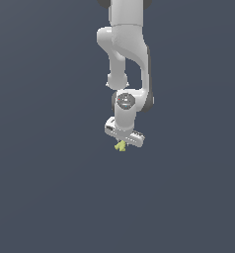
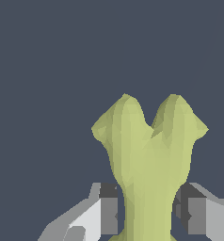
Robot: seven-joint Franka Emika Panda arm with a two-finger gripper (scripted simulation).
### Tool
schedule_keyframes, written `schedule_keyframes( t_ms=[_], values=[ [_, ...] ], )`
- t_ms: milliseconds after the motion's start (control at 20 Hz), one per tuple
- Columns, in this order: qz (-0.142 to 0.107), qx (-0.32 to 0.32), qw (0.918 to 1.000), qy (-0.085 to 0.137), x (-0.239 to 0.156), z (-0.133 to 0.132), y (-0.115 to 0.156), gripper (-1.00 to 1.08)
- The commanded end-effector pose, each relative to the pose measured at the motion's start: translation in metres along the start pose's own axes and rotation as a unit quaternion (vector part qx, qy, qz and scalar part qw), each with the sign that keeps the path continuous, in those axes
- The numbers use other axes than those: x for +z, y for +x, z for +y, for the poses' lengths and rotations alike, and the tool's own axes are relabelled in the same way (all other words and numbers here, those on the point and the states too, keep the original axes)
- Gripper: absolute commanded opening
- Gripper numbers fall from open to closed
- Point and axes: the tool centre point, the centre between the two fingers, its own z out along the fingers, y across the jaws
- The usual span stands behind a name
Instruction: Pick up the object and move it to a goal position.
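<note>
The object (image 2: pixel 149 160) is seen between the fingers (image 2: pixel 107 209) of the gripper (image 2: pixel 149 212) — not yet clamped at its narrow stem, forked yellow-green end protruding. In the exterior view it (image 1: pixel 120 146) is tucked just under the gripper (image 1: pixel 122 142) — arm (image 1: pixel 127 54) pointed down.

Support surface: flat, uniform dark slate-blue floor (image 1: pixel 45 197), matte, unmarked, with no edges or corners in either view. Contact between it and any item cannot be told.

Object (image 2: pixel 149 155): matt yellow-green, faceted, knobby surface. Pincer (image 2: pixel 149 214): smooth pale-grey fingers (image 2: pixel 92 219), darker matt pads. Arm (image 1: pixel 127 54) above pincer: smooth white, slightly glossy casing.
</note>
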Motion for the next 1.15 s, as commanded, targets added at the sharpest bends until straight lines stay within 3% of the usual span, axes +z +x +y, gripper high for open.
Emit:
schedule_keyframes(
  t_ms=[0, 600, 1100],
  values=[
    [0.000, 0.000, 1.0000, 0.000, -0.003, -0.002, -0.018, -1.00],
    [0.000, 0.000, 1.0000, 0.000, -0.014, -0.012, -0.095, -1.00],
    [0.000, 0.000, 1.0000, 0.000, -0.016, -0.016, -0.109, -1.00]
  ],
)
